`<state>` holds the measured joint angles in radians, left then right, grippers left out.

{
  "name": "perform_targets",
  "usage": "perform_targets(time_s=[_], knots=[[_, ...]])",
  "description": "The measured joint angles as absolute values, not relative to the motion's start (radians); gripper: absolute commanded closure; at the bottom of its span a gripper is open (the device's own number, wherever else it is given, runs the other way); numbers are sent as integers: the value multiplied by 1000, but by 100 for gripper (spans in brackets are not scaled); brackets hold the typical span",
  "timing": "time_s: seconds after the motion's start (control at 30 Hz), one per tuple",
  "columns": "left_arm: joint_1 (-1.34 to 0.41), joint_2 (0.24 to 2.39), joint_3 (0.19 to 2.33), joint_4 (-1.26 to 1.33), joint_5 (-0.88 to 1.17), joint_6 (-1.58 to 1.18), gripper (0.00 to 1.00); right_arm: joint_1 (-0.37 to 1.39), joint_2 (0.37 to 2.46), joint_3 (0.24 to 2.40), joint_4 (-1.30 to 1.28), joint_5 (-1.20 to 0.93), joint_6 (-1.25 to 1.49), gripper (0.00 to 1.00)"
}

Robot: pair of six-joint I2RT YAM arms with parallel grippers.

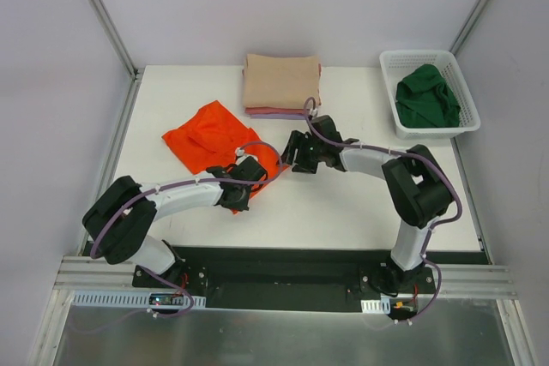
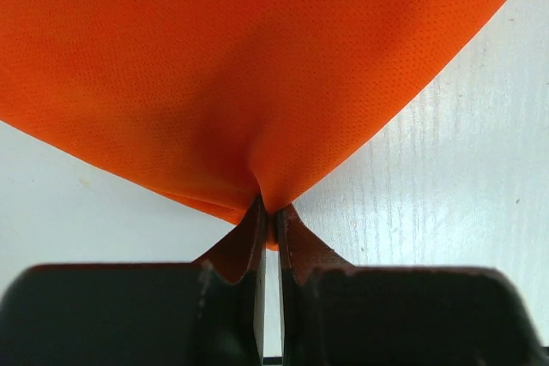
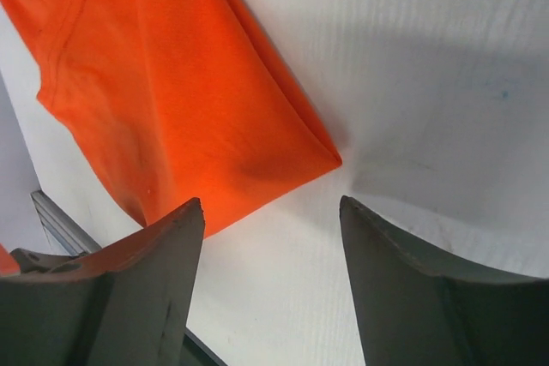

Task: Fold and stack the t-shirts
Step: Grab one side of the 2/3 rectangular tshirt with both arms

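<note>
One orange t-shirt, long axis diagonal

The orange t-shirt is bright and plain, with a fine pinhole weave (tiny dots in the cloth, no print). The folded beige shirt is plain too. The thin edges beneath it look pink and lavender, though they are hard to tell apart. The dark green shirt lies in a white mesh basket. The table is white.

Loose t-shirt left of folded stack; another t-shirt in basket, right.
</note>
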<state>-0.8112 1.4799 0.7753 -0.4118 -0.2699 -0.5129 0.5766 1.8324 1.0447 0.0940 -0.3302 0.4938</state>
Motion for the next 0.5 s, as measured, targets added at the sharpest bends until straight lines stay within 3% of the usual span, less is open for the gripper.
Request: perform_targets(time_s=[0.27, 0.5], knots=[[-825, 1481, 776, -413, -273, -513, 100, 598, 1847, 1052, 34, -248, 538, 48], [-846, 1486, 783, -414, -269, -516, 100, 603, 1906, 1094, 49, -235, 574, 78]])
